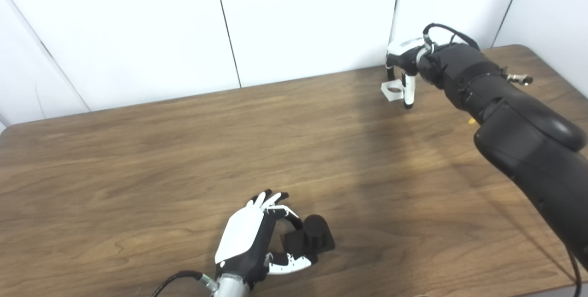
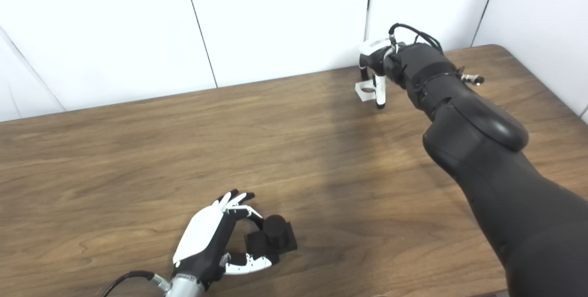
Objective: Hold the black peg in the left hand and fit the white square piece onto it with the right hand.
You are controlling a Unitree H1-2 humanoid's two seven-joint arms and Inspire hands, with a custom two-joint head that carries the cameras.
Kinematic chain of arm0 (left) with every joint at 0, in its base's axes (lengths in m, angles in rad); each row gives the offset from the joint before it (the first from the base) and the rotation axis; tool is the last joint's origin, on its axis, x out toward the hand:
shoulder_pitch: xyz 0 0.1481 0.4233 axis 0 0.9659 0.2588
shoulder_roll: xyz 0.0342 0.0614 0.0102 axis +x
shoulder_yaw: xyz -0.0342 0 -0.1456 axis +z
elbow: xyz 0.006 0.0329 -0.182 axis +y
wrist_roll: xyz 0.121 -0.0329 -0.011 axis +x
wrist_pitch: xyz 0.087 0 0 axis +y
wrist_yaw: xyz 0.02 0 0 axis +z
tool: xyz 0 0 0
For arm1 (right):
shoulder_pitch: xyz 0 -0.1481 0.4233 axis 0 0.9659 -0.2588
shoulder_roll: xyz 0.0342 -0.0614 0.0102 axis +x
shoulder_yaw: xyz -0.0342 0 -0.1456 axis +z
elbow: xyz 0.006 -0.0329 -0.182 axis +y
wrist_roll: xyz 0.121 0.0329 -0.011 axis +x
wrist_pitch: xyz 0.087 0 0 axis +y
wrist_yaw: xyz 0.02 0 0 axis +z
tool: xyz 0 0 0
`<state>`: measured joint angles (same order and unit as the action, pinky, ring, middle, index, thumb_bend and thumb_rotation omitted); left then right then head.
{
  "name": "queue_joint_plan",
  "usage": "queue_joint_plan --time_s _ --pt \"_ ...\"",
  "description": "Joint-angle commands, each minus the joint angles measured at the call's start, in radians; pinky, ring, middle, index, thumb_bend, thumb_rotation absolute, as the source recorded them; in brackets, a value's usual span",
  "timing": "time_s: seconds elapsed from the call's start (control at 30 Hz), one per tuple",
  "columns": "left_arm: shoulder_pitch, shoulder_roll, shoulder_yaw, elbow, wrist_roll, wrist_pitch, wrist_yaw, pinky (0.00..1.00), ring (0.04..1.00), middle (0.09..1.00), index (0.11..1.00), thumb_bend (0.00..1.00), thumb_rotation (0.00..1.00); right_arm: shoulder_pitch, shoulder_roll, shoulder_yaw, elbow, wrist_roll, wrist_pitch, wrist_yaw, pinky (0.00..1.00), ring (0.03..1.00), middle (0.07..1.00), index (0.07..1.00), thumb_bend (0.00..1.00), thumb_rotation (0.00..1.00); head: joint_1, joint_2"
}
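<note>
The black peg (image 1: 314, 235), a short cylinder on a square base, rests on the table near the front edge. My left hand (image 1: 257, 242) curls round it from the left, fingers against the far side and thumb against the near corner of the base. At the far right of the table the white square piece (image 1: 392, 90) with a round hole lies flat between the fingers of my right hand (image 1: 406, 74). One fingertip of that hand reaches down to the tabletop. The palm side of the right hand is hidden by the wrist.
The brown wooden table (image 1: 183, 159) runs to a white panelled wall (image 1: 298, 21) at the back. My thick black right forearm (image 1: 514, 118) crosses the right side of the table. A tiny yellow speck (image 1: 472, 121) lies beside it.
</note>
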<state>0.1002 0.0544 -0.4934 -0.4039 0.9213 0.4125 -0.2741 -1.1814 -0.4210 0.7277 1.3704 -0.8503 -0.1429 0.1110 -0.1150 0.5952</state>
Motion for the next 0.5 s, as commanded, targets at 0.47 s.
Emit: queue_joint_plan --time_s 0.47 --pt "0.036 0.007 -0.002 0.051 0.036 0.043 -0.029 1.00 1.000 0.921 0.490 0.52 0.07 -0.045 -0.020 -0.005 -0.017 0.009 -0.030 -0.058 1.00 1.000 0.928 0.487 0.53 0.14 -0.001 0.001"
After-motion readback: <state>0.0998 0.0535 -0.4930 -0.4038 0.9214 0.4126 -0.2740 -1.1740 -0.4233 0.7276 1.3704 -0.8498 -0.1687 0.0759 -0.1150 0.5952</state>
